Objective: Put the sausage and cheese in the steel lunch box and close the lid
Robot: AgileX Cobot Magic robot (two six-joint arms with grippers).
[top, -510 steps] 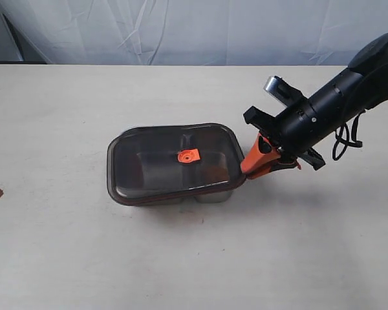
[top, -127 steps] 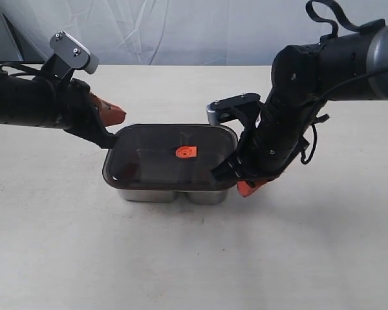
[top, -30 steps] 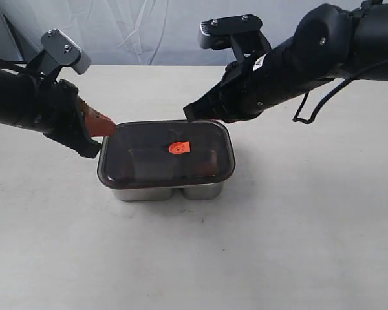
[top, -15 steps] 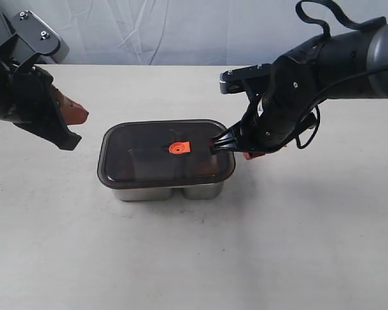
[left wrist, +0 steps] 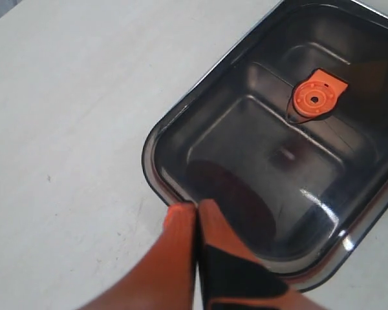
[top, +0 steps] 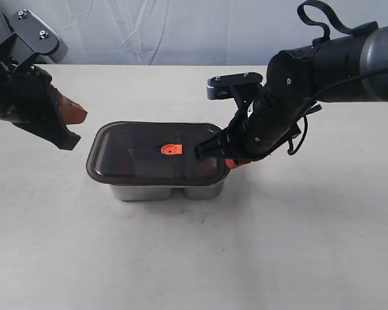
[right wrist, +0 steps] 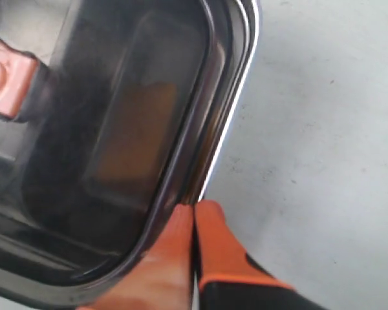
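One steel lunch box point(top: 169, 192) stands on the table point(top: 278, 245) under one smoky lid point(top: 142, 158), long axes running left to right in the exterior view. The lid sits skewed, overhanging the box's left end. Beneath it show dimly one sausage point(left wrist: 229, 197) and one cheese point(right wrist: 132, 139). Both pincers are pressed together, empty: the right pincer point(right wrist: 194, 213) touches the lid's right rim, and the left pincer point(top: 77, 115) hovers near its left end.

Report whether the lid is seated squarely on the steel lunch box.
On, but not seated: the lid overhangs the steel lunch box at its left end in the exterior view.
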